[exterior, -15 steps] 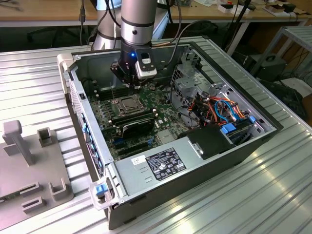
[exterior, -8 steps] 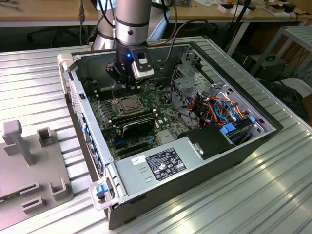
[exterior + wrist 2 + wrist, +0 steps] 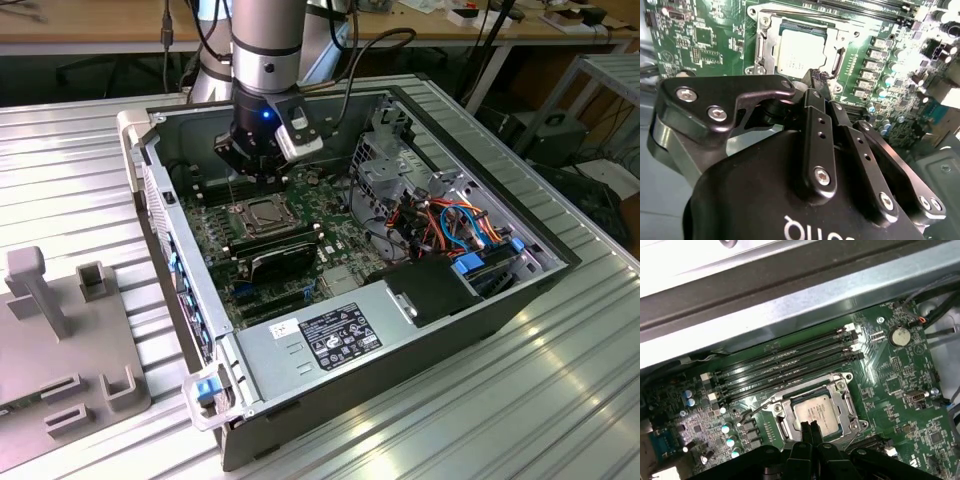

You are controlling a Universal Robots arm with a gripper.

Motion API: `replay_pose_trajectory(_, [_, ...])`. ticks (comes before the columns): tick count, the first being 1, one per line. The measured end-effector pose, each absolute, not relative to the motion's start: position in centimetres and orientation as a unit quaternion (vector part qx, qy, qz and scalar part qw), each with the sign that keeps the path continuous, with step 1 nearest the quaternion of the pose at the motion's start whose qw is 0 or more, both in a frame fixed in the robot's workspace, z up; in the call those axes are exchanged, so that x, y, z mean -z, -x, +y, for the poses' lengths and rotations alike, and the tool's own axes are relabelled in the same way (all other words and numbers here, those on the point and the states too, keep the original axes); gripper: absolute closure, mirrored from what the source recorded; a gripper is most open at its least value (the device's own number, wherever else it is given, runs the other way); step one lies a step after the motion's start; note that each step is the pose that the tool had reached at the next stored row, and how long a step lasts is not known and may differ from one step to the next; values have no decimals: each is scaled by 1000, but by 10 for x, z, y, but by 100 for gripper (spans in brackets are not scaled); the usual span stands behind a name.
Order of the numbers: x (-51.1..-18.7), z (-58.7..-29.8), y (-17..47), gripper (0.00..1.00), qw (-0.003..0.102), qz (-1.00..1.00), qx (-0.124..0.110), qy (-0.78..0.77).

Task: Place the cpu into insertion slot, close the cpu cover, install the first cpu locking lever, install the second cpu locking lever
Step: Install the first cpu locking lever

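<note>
The cpu (image 3: pixel 817 412) lies flat in the insertion slot (image 3: pixel 782 422), with the cpu cover (image 3: pixel 837 407) apparently folded down around its edges. I judge it light, thin and stiff — a rigid plate best held by opposite edges only, because the pin field beneath it would bend easily. The gripper (image 3: pixel 808 429) hangs just above the socket's rim, fingers pinched together with nothing visible between them. Beyond run the long black memory slots (image 3: pixel 785 365) on the green board (image 3: pixel 900 370).

Small flat square silver-grey cpu (image 3: pixel 816 412) seated in silver-rimmed square insertion slot (image 3: pixel 788 424), mid green circuit board (image 3: pixel 900 385); thin silver windowed cpu cover (image 3: pixel 847 407) lowered around it
</note>
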State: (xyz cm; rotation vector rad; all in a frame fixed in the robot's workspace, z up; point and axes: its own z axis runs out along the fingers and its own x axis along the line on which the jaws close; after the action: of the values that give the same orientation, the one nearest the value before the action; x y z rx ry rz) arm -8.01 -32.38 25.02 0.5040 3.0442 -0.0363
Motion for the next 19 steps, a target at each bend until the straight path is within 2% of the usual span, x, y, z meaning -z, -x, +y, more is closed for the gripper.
replay_pose_trajectory(7, [-250, -324, 87, 89, 28, 987, 12, -160])
replay_pose_trajectory(19, [-256, -322, 90, 89, 29, 998, 10, -58])
